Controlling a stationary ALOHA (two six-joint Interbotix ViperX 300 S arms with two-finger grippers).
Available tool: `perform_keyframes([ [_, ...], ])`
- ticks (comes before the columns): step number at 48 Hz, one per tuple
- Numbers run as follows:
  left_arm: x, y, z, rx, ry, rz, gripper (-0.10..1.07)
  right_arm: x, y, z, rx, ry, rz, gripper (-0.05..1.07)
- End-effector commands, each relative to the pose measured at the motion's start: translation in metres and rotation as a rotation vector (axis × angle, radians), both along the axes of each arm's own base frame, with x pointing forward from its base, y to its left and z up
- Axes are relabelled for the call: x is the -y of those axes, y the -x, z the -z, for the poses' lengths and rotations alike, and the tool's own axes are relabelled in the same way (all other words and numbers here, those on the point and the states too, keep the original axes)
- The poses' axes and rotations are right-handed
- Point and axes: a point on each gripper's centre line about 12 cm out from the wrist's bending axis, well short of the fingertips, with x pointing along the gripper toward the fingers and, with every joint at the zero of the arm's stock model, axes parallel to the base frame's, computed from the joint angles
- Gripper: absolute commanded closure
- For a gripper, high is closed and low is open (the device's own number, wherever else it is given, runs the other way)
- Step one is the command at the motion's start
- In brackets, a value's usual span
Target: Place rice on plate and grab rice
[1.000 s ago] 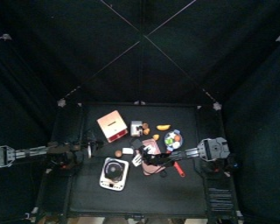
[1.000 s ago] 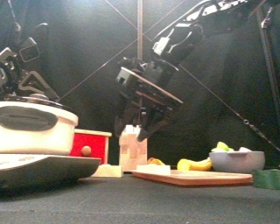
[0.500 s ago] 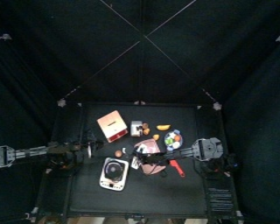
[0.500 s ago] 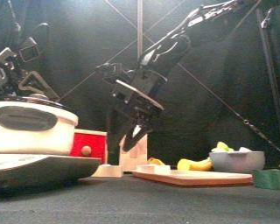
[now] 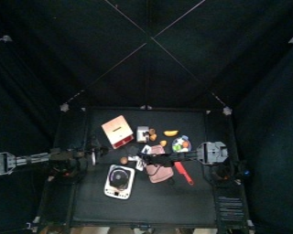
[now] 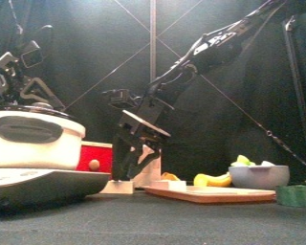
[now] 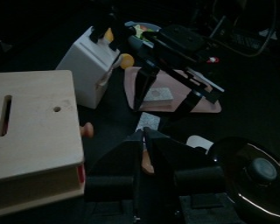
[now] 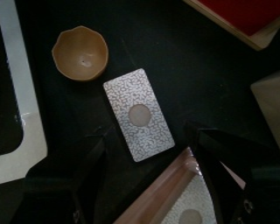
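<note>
While the right gripper (image 8: pixel 149 179) hangs with jaws wide and empty over the patterned rice packet (image 8: pixel 139 115), lying flat between the wooden bowl (image 8: pixel 81 50) and the pink cutting board (image 6: pixel 209 192), it should straddle the packet's narrow sides. Descending squarely should stop the flat packet sliding. The left gripper (image 7: pixel 146 149) rests by the rice cooker (image 6: pixel 34 142), looking nearly closed.

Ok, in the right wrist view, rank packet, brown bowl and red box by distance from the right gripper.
1. Packet, just ahead of the right gripper.
2. Brown bowl, beside the cooker.
3. Red box, past the packet.
</note>
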Motion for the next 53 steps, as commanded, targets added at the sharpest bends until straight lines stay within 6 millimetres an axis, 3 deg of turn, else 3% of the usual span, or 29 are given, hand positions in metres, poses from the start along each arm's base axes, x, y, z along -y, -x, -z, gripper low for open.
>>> perform_keyframes([
  [1, -0.001, -0.003, -0.005, 0.013, -0.007, 0.002, 0.42, 0.001, -0.006, -0.013, 0.05, -0.006, -0.009, 0.08],
  [22, -0.001, -0.002, -0.005, 0.012, -0.005, -0.001, 0.42, 0.005, -0.005, 0.006, 0.019, -0.02, 0.005, 0.09],
  [36, -0.001, -0.002, -0.005, 0.013, -0.004, -0.002, 0.42, 0.002, -0.003, 0.008, 0.01, -0.027, 0.01, 0.24],
  [53, -0.002, -0.002, -0.005, 0.014, -0.003, -0.003, 0.42, 0.0, -0.003, -0.033, 0.054, -0.007, 0.03, 0.28],
])
